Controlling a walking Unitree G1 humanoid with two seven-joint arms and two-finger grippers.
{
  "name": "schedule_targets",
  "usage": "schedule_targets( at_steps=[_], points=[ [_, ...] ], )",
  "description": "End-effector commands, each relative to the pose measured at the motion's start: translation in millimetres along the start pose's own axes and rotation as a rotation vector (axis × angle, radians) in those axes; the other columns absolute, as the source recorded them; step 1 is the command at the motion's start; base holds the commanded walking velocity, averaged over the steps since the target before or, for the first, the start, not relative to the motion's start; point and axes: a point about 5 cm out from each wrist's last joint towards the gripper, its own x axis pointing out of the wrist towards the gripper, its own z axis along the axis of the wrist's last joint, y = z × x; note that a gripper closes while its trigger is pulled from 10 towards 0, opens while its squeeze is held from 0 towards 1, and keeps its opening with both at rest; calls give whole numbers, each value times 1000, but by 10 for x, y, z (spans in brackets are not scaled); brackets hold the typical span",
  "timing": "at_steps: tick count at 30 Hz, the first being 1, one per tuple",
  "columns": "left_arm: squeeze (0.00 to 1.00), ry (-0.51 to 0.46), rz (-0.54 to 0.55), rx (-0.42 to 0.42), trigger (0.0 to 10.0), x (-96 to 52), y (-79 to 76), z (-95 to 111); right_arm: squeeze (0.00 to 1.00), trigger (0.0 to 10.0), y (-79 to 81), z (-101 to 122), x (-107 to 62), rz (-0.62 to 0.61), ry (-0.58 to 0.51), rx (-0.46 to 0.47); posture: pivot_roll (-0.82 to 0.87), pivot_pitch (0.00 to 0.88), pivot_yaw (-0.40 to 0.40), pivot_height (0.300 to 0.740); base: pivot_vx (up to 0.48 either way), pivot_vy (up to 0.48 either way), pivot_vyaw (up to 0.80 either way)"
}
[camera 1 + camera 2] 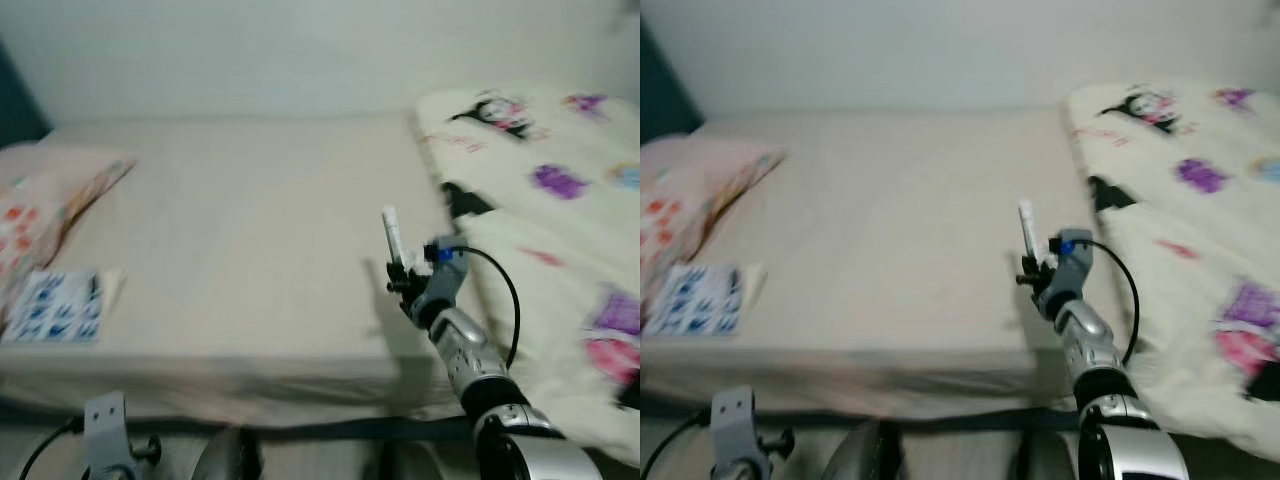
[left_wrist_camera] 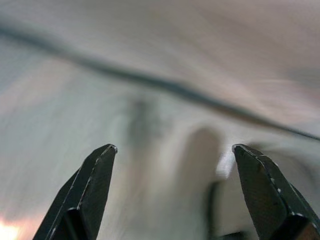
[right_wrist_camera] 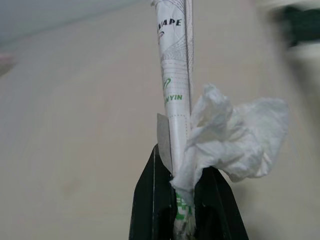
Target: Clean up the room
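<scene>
A rolled white paper tube [image 3: 175,75] with green and black print, together with a crumpled white tissue [image 3: 230,137], sat pinched in the right claw [image 3: 186,187], whose two black fingers [image 3: 150,200] were clamped on both; the tissue bulged out to one side of the tube, touching it. In the head views the right claw [image 1: 400,272] was raised over the near right part of the bed [image 1: 260,250], holding the tube [image 1: 391,235] roughly upright above the beige sheet, with a black cable looping beside the silver arm. Just beside that arm, on the bed's right, lay a cream quilt [image 1: 560,230] printed with purple, pink and black cartoon figures. At the far left of the bed rested a pink patterned pillow [image 1: 45,200], and near it a flat white item with blue marks [image 1: 58,305] lay on the sheet. The left claw [image 2: 172,165] hung low near the bed's front edge, its fingers [image 2: 90,185] spread well apart and holding nothing.
</scene>
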Motion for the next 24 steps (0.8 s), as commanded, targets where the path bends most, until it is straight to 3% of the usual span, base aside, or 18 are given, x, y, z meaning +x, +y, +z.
schedule_targets(
  at_steps=[1,10,24],
  points=[
    [0,74,-4,26,10000,-52,25,-196,0,0,80,-220,-44,19,71,4,-38,54,21,611,0,0,0],
    [0,177,-4,82,10000,-141,75,-461,0,0,30,-519,-194,11,183,-37,-44,56,23,646,0,0,0],
    [0,206,-23,104,10000,-155,18,-511,0,0,51,-841,-361,21,301,-59,-44,56,23,691,0,0,0]
  ],
)
